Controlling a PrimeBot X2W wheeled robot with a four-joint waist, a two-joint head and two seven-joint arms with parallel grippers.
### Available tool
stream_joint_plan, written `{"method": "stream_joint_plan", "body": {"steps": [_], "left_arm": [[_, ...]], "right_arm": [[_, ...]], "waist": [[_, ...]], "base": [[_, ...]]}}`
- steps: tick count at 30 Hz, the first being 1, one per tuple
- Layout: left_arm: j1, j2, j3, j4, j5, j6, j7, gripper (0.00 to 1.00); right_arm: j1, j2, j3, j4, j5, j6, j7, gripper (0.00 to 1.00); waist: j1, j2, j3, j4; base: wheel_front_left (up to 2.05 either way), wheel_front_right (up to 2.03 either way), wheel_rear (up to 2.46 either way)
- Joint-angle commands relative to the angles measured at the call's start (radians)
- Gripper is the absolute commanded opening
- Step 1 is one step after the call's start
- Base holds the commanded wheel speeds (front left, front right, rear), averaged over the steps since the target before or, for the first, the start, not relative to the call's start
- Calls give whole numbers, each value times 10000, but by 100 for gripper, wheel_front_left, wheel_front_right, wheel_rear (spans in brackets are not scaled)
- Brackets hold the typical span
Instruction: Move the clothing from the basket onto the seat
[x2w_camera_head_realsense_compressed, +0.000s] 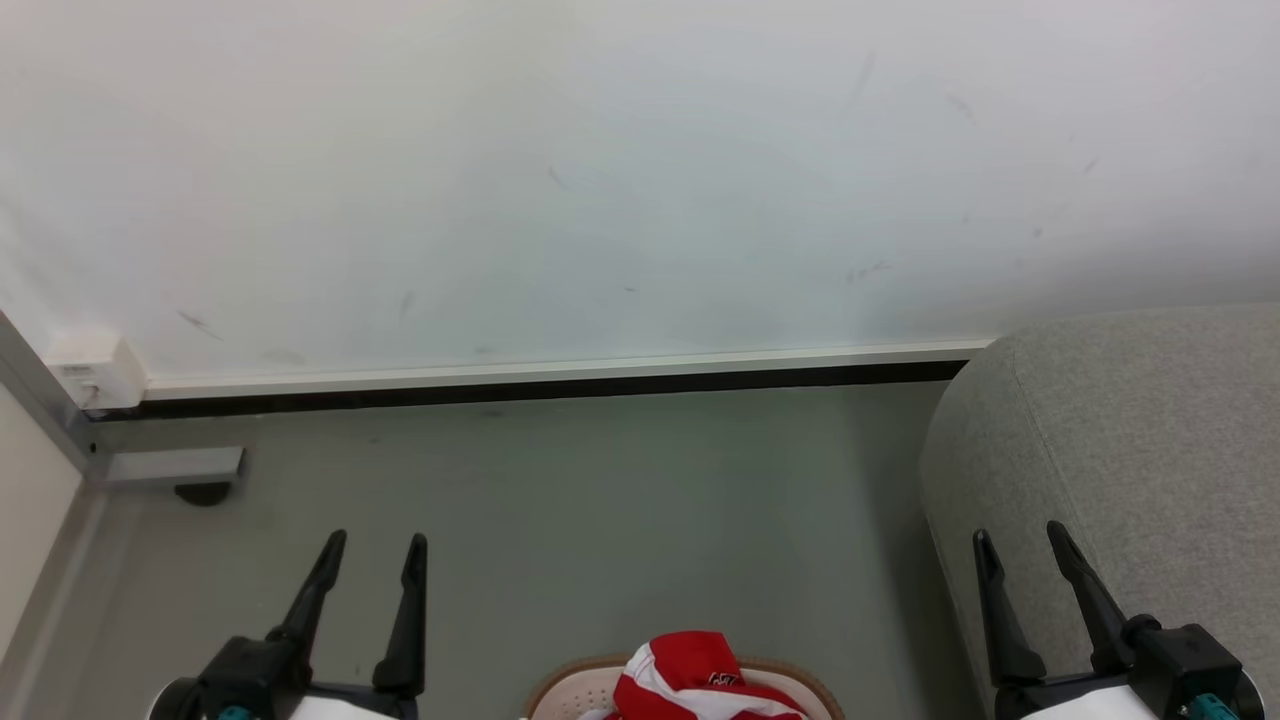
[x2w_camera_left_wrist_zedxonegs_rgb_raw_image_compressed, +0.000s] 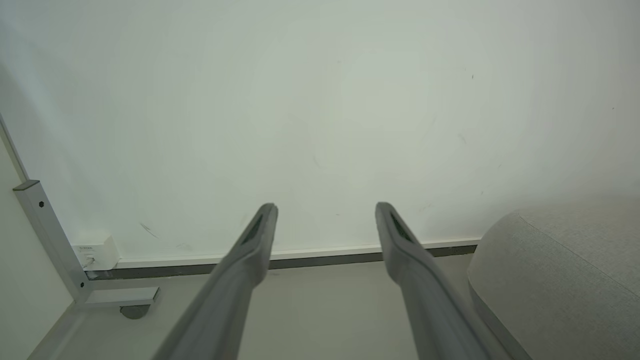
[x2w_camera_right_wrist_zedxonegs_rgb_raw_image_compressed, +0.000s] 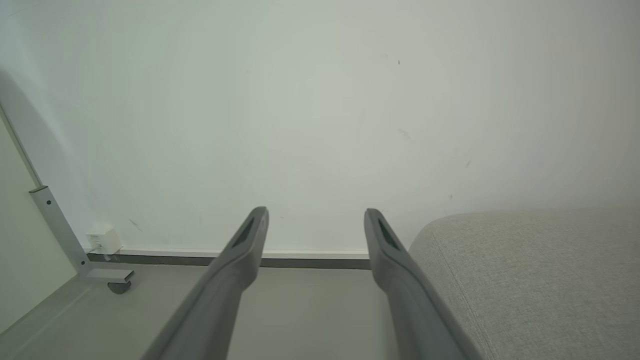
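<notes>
Clothing (x2w_camera_head_realsense_compressed: 690, 680): red with white stripes and a small printed logo, heaped in basket (x2w_camera_head_realsense_compressed: 548, 688) at bottom centre of head view. Rises above the tan rim. Lies between the two grippers, with seat (x2w_camera_head_realsense_compressed: 1130, 450) near on the right and bare floor (x2w_camera_head_realsense_compressed: 620, 500) beyond.

Handling, as judged:
- Soft, light, limp; not fragile.
- Likely to sag and trail when lifted, and to drag neighbouring pieces along.
- Take hold at the highest bunched fold of the heap, pinching several layers of fabric.
- Avoid a single thin edge: likely to slip from the fingers.
- Lift well clear of the rim before swinging right toward the seat.

Count:
- One heap in view; number of garments within cannot be told, lower part cut off by the picture edge.
- One basket, only its far rim showing.
- One seat, grey, rounded corner, close to wall (x2w_camera_head_realsense_compressed: 600, 180).
- Two grippers, two long dark fingers each.

End effectors:
- Left gripper (x2w_camera_head_realsense_compressed: 378, 540): fingers spread wide, nothing between them; at lower left, well apart from the heap.
- Right gripper (x2w_camera_head_realsense_compressed: 1018, 532): likewise spread and empty; at lower right, beside the seat's near flank, contact not evident.
</notes>
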Motion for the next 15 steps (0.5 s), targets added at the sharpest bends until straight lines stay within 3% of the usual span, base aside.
{"method": "stream_joint_plan", "body": {"steps": [1, 15], "left_arm": [[-5, 21, 71, 20, -103, -30, -10, 100], [-99, -9, 28, 33, -178, -75, -8, 100]], "right_arm": [[-69, -1, -4, -10, 52, -21, -19, 100], [-135, -3, -138, -105, 364, -21, -19, 100]], "waist": [[0, 0, 7, -11], [0, 0, 127, -331]], "base": [[0, 0, 0], [0, 0, 0]]}}
